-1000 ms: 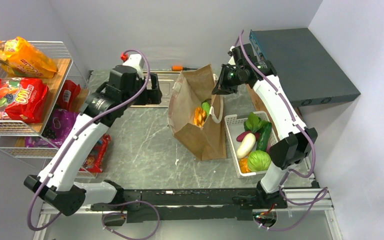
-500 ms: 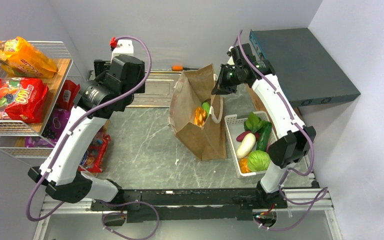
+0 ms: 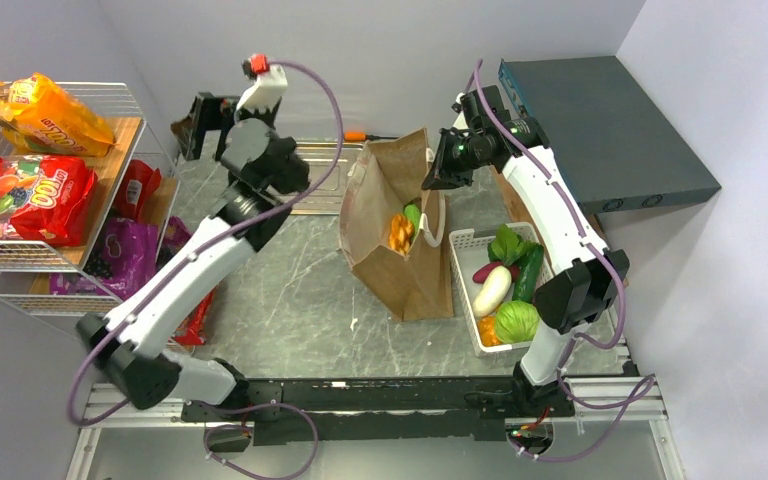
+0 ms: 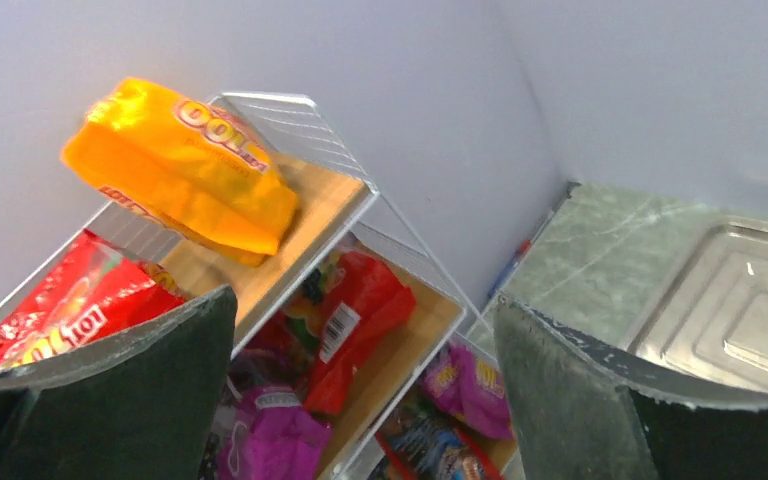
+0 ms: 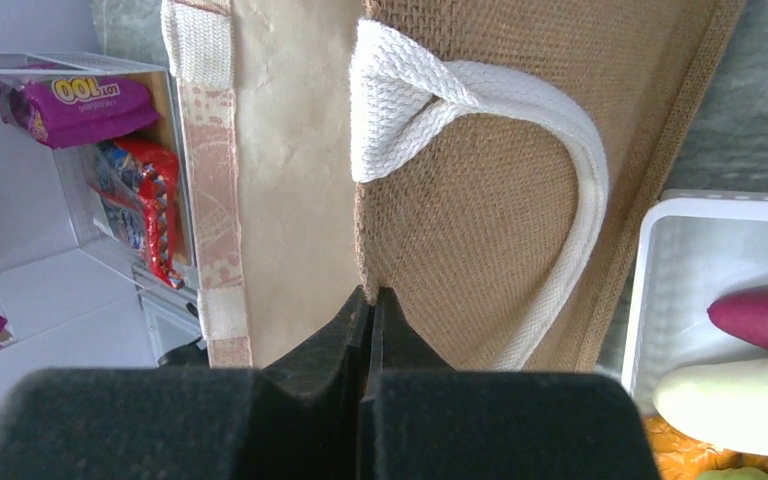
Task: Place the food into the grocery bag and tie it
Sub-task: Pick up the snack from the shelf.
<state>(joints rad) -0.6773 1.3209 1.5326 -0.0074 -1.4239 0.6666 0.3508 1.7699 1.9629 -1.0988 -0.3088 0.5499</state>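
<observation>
The brown grocery bag (image 3: 390, 250) stands open in the middle of the table. Inside it lie an orange braided piece (image 3: 398, 232) and a light green vegetable (image 3: 413, 214). My right gripper (image 3: 438, 172) is shut on the bag's right rim (image 5: 400, 250), just beside the white loop handle (image 5: 560, 130). My left gripper (image 3: 200, 118) is raised at the back left, open and empty, facing the wire rack. In the left wrist view the left gripper (image 4: 362, 300) frames an orange snack packet (image 4: 185, 165), a red packet (image 4: 60, 310) and a smaller red packet (image 4: 360, 320).
The wire rack (image 3: 125, 100) at the left holds more packets, some purple (image 3: 120, 250). A white basket (image 3: 463, 245) of vegetables sits right of the bag. A metal tray (image 3: 305, 195) lies left of the bag, at the back, and a dark box (image 3: 610, 130) is at the back right.
My left arm has swung up and to the left, away from the tray and the bag, and now points at the rack. The right gripper and the bag have stayed put.
</observation>
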